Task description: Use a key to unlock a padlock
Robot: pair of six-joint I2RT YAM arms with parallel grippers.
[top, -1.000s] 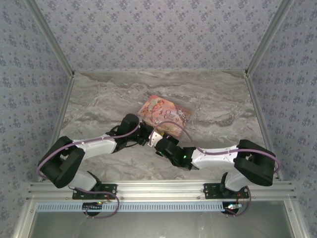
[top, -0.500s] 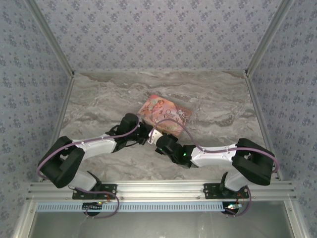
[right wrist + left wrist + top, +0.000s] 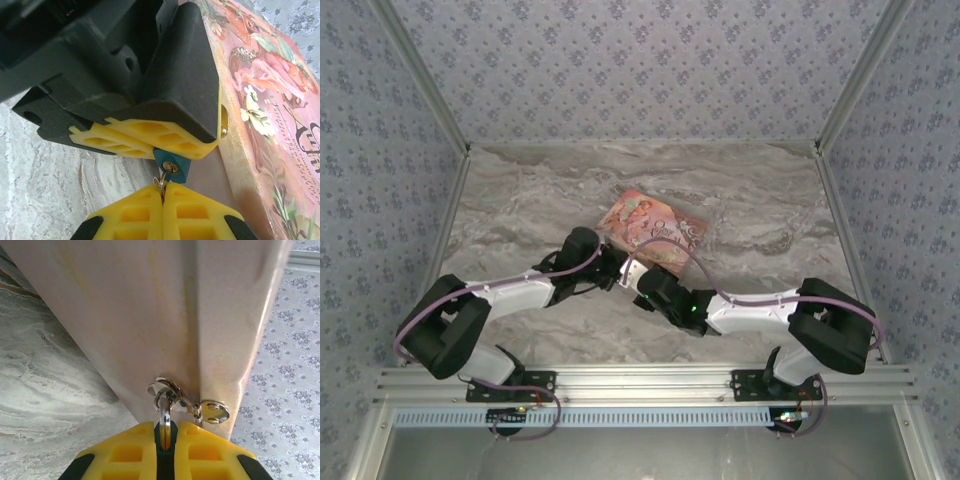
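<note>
From above, my left end effector [image 3: 616, 270] and right end effector [image 3: 638, 287] meet above the surface [image 3: 520, 200], with the pink box [image 3: 665, 225] at one o'clock.

Left wrist: my fingers pinch shut on the padlock [image 3: 164, 412], which hangs from the box's clasp [image 3: 212, 411].

Right wrist: my fingers clamp the key [image 3: 160, 181], with the keyhole at one o'clock. A skewed push could twist the lock or slip the key.
</note>
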